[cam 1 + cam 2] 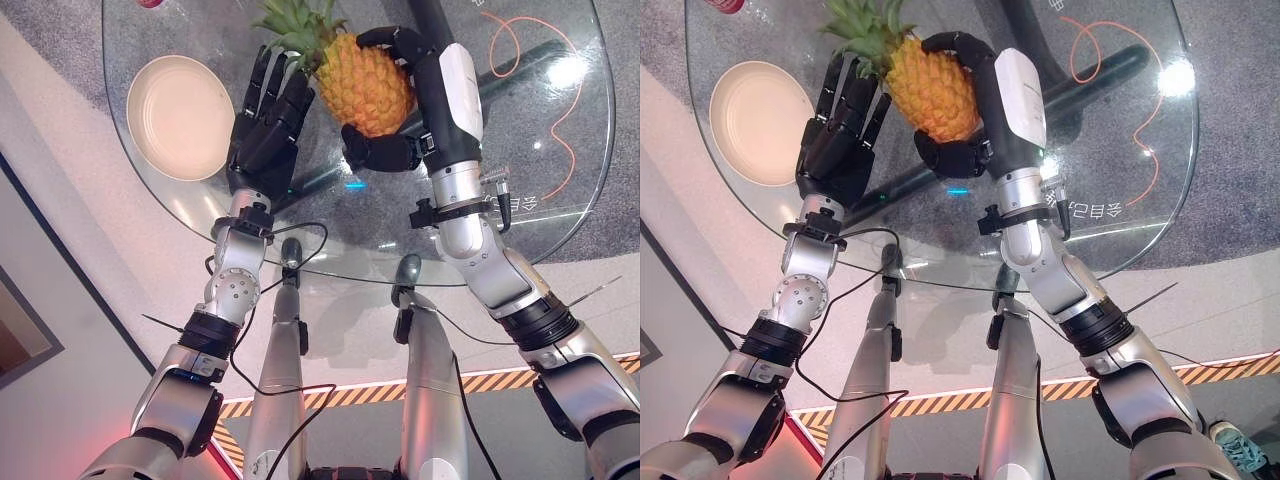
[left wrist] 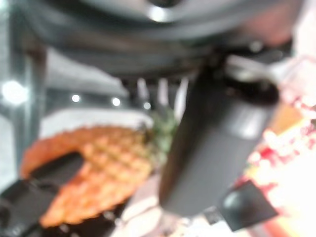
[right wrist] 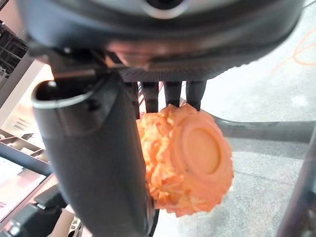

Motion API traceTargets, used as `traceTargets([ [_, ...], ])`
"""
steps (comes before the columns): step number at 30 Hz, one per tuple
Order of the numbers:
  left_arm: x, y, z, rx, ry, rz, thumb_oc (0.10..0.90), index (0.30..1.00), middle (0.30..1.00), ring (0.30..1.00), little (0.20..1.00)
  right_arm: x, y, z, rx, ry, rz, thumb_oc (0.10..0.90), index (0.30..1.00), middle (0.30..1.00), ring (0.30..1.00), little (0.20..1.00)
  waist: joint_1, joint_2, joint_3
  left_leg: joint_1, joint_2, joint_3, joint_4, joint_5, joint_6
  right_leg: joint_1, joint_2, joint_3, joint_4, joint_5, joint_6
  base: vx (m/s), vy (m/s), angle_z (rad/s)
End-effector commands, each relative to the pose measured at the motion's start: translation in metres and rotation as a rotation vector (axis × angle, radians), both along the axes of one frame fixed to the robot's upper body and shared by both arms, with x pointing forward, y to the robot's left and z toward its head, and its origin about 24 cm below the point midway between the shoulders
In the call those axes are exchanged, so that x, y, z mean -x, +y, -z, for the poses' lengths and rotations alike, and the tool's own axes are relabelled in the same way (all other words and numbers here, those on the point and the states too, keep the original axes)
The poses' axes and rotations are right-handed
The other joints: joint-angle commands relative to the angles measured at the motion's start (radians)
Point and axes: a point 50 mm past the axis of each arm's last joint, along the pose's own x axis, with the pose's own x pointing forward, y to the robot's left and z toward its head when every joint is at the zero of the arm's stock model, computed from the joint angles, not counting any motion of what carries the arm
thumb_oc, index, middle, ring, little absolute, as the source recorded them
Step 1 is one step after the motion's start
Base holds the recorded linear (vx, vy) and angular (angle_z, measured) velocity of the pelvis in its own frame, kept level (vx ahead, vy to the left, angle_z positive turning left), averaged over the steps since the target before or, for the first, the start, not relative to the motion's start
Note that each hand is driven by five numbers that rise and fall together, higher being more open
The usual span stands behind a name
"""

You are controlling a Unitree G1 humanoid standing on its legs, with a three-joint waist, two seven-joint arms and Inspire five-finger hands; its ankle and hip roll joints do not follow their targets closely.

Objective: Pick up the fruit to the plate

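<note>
One pineapple (image 1: 365, 85), upper centre of frame, is clasped by the right hand (image 1: 395, 150), fingers and thumb curled round its body. Left hand (image 1: 268, 115) rests beside it, fingers straight. Keep the clasp firm and carry level toward the plate (image 1: 180, 115), upper left, which holds nothing.

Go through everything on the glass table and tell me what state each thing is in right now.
Pineapple: gripped, leafy crown toward the plate.
Plate: empty, on the glass table.
Right robot hand: curled round the pineapple.
Left robot hand: open, fingers straight, beside the crown.
</note>
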Motion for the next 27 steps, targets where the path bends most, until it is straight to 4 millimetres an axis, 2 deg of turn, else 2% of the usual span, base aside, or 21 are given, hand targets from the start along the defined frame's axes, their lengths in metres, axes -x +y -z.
traceTargets([
  [1,0.015,-0.02,-0.065,0.04,-0.297,0.107,0.8,0.9,0.9,0.9,0.9,0.054,0.038,-0.072,0.046,-0.393,-0.26,0.1,0.3,0.3,0.3,0.2,-0.008,-0.04,-0.02,0.024,-0.07,0.079,0.085,-0.091,0.06,0.138,0.058,-0.034,-0.315,0.206,0.036,0.0,0.0,0.0],
  [18,0.016,-0.023,-0.067,0.074,-0.305,0.129,0.8,0.9,0.9,0.9,0.9,0.056,0.046,-0.069,0.11,-0.376,-0.301,0.1,0.3,0.3,0.3,0.2,-0.005,-0.041,-0.02,0.026,-0.072,0.077,0.08,-0.09,0.06,0.142,0.055,-0.039,-0.322,0.209,0.038,0.0,0.0,0.0],
  [27,0.014,-0.02,-0.068,0.086,-0.262,0.081,0.8,0.9,0.9,0.9,0.9,0.061,0.051,-0.07,0.139,-0.376,-0.341,0.1,0.3,0.3,0.3,0.2,-0.003,-0.04,-0.02,0.019,-0.075,0.074,0.074,-0.078,0.062,0.138,0.055,-0.041,-0.327,0.217,0.037,0.0,0.0,0.0],
])
